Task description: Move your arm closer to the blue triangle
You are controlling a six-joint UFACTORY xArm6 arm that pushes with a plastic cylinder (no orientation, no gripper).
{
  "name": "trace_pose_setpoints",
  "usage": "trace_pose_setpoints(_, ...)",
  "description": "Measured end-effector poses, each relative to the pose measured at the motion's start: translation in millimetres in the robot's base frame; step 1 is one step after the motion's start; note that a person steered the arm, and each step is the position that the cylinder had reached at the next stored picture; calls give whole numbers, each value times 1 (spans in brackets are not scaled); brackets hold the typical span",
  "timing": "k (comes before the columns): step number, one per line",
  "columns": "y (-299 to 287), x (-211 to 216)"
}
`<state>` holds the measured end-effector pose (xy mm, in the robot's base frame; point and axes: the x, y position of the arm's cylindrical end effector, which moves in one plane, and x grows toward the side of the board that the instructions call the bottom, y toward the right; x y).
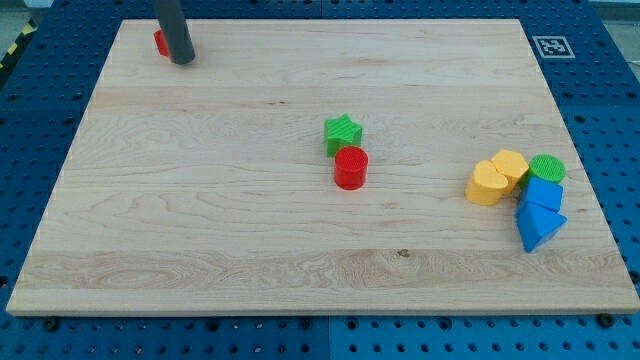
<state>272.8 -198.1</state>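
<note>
The blue triangle (539, 228) lies near the view's right edge, low on the wooden board (250, 220). A blue block (546, 193) touches it just above. My tip (182, 59) is at the view's top left, far from the blue triangle. It stands right next to a small red block (160, 42), which the rod partly hides.
A green star (342, 133) and a red cylinder (351, 168) sit together mid-board. Two yellow blocks (487, 184) (511, 167) and a green cylinder (547, 168) cluster by the blue blocks at the right. A marker tag (549, 46) sits at the top right corner.
</note>
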Motion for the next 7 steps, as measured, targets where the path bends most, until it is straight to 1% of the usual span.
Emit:
trace_pose_setpoints(3, -37, -21)
trace_pose_setpoints(4, -39, -17)
trace_pose_setpoints(5, -28, 43)
trace_pose_setpoints(7, 34, 187)
